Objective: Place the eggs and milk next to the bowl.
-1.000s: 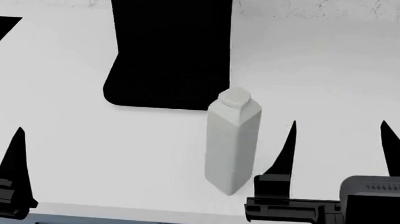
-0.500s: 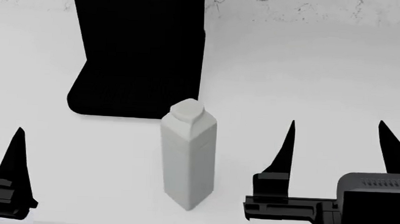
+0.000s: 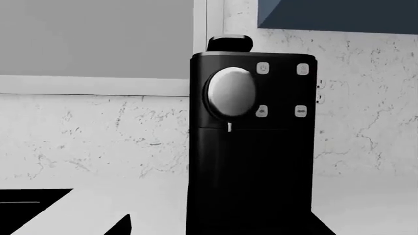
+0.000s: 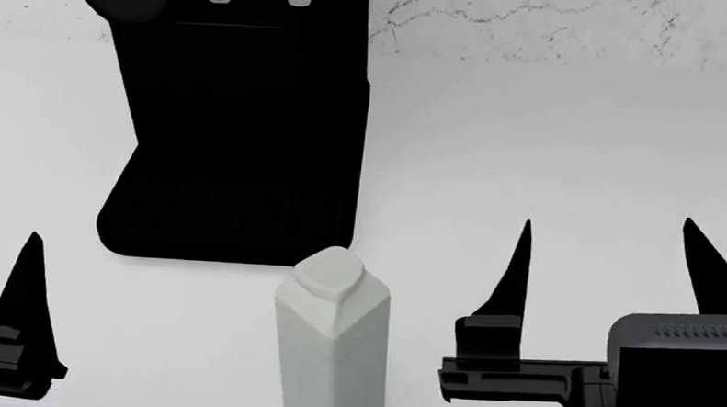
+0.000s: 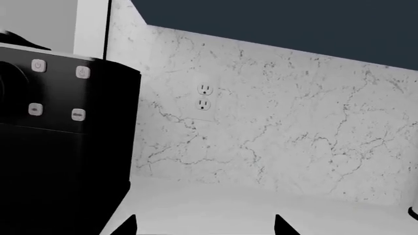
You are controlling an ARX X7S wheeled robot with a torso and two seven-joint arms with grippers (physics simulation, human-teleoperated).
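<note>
The milk [image 4: 331, 345], a plain white carton with a rounded cap, stands upright on the white counter [image 4: 563, 148], just in front of the black coffee machine. My right gripper [image 4: 608, 228] is open and empty. Its nearer finger stands a short way to the right of the carton, apart from it. Only one finger [image 4: 26, 290] of the left arm shows in the head view, at the far left. In the left wrist view my left gripper [image 3: 202, 227] shows both fingertips [image 3: 121, 226]; the right one juts out past the dark machine. The eggs and the bowl are out of view.
A big black coffee machine [image 4: 238, 134] with buttons stands at the back of the counter against a marbled wall [image 4: 531, 22]. A wall outlet [image 5: 205, 97] sits to its right. A dark patch [image 3: 29, 210] lies on the counter at the machine's other side.
In the head view the milk and the coffee machine have slid down and to the left, so more of the machine's front shows. Both grippers keep their places in the view.
</note>
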